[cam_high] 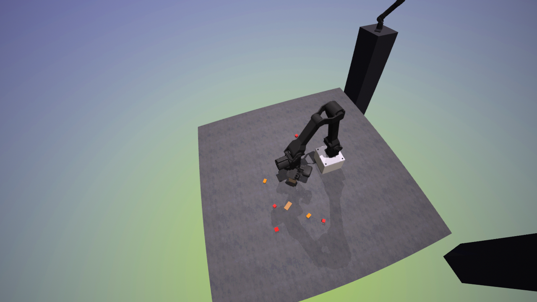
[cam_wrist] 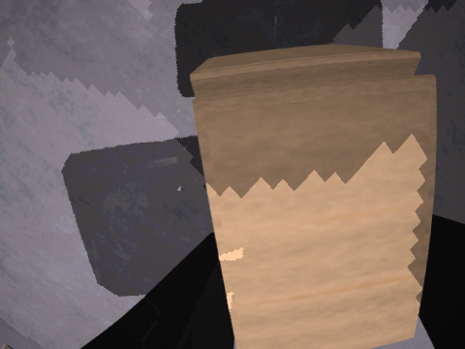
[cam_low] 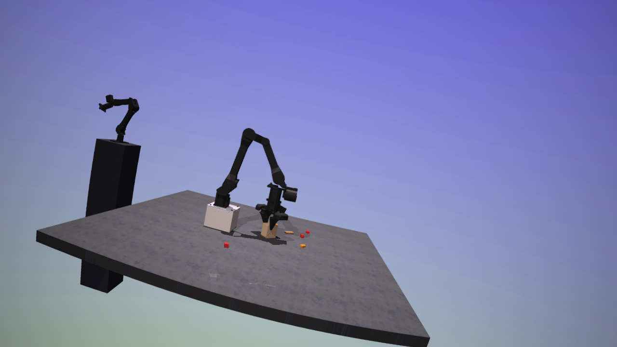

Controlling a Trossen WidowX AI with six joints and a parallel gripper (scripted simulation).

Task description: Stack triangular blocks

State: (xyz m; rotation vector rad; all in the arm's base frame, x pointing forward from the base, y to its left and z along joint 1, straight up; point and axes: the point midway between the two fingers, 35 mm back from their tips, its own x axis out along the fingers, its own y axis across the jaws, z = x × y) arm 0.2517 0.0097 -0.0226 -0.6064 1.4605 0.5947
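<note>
So there are two triangular blocks here, and both are out on the table (cam_high: pixel 232 150) (cam_low: pixel 310 297), inboard of all its edges. The gripper (cam_high: pixel 292 179) (cam_low: pixel 268 224) (cam_wrist: pixel 310 236) is clamped on the upper block (cam_low: pixel 265 226) (cam_wrist: pixel 315 218), one finger on each side, with the lower block (cam_low: pixel 271 234) (cam_wrist: pixel 310 68) right under it. From outside they read as one chunky block, but in the wrist view there's a little step at the far end, so I wouldn't call them even. Can't tell if the slopes are fully mated. Loose stuff, going by the top view: one flat tan piece (cam_high: pixel 288 205) (cam_low: pixel 288 232) near the pair, two orange pieces, one (cam_high: pixel 264 180) (cam_low: pixel 302 245) over toward the left edge and the other (cam_high: pixel 308 215) further in, plus four red cubes. One cube (cam_high: pixel 296 135) (cam_low: pixel 226 245) is nearest the upper edge; the other three (cam_high: pixel 276 229) (cam_low: pixel 301 235) are spread across the lower half, well in from the right corner. The one white base box (cam_high: pixel 332 167) (cam_low: pixel 220 218) sits closest to the upper-right edge.
</note>
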